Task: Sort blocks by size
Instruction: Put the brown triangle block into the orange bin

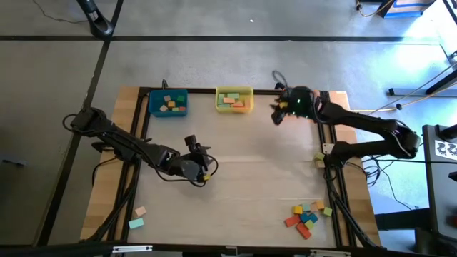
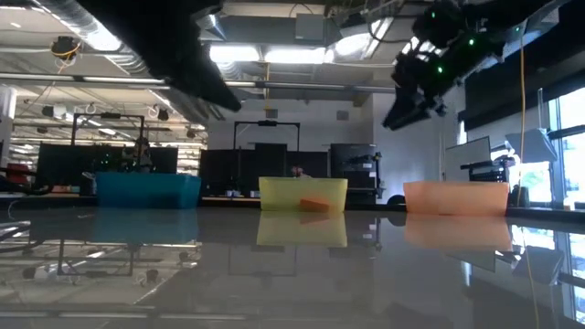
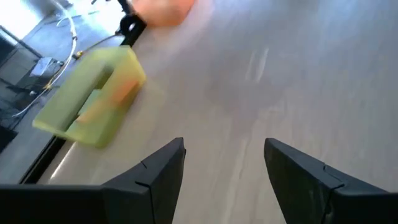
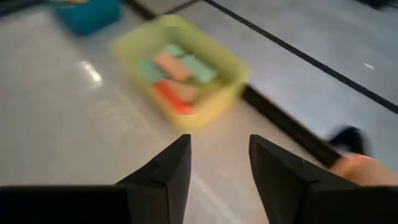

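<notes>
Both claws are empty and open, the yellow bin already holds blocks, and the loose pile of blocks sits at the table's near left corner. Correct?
Not quite: the high view shows the pile at the near right corner; only two stray blocks lie near left. The rest holds: the left claw and right claw are open and empty, and the yellow bin holds blocks.

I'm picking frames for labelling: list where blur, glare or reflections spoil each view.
High view: sunlight washes out the top right corner. Low view: the glossy table mirrors the blue bin, yellow bin and orange bin; the arms are dark silhouettes. Left wrist view: the yellow bin is smeared. Right wrist view: the bin's blocks are blurred.
</notes>
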